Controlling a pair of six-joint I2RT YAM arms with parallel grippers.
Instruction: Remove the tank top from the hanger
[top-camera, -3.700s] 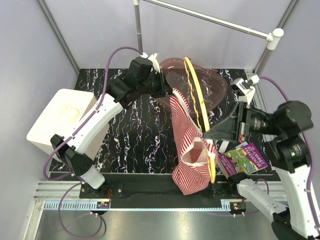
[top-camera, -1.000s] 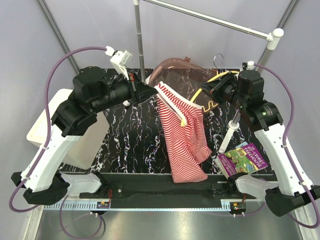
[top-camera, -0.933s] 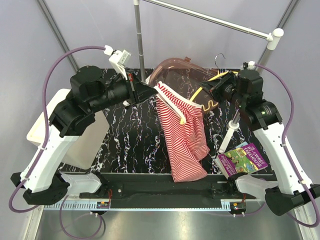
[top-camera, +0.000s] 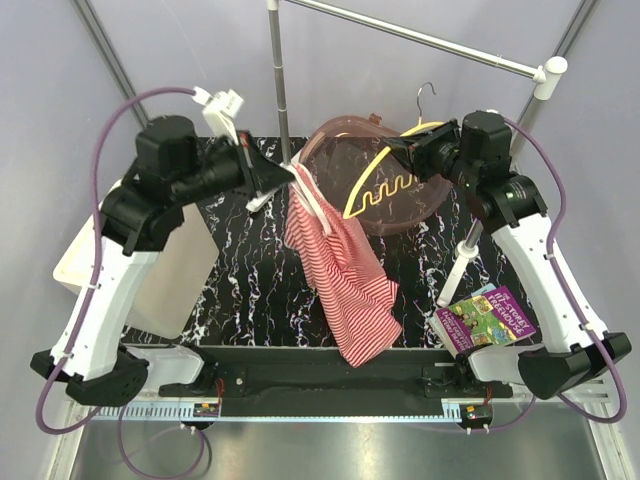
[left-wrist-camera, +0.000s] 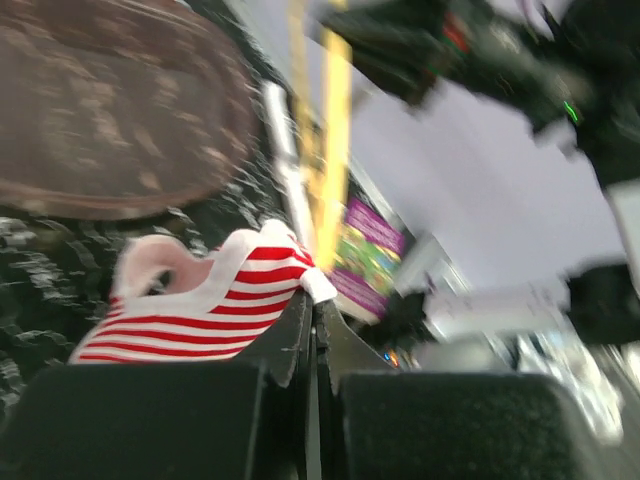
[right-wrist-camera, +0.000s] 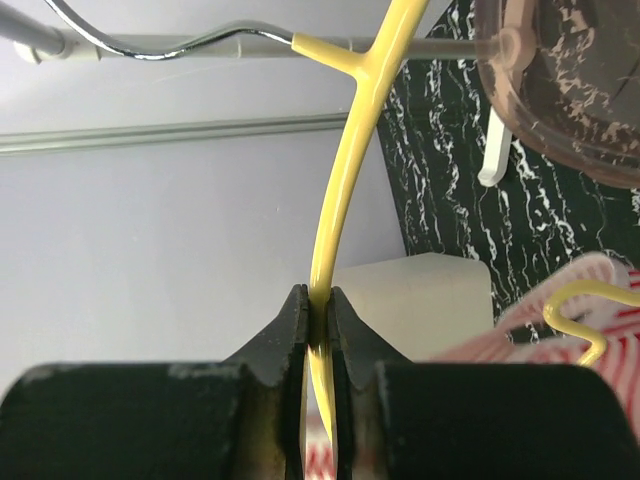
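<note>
Above the table (top-camera: 250, 270), clamping the yellow arm of the hanger (top-camera: 385, 180) in the closed right gripper (top-camera: 402, 152) and pinching a trimmed edge of the tank top (top-camera: 335, 270) in the tightly closed left gripper (top-camera: 283, 180), held apart to leave the striped cloth dangling beside, seemingly clear of, the wavy bar.

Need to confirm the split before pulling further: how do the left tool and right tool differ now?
The left tool is shut on the tank top, at its white trim; the right tool is shut on the hanger, at its yellow arm. The left tool's load hangs limp toward the table; the right tool's is rigid, hook up. Both are shut and raised above the table.
</note>
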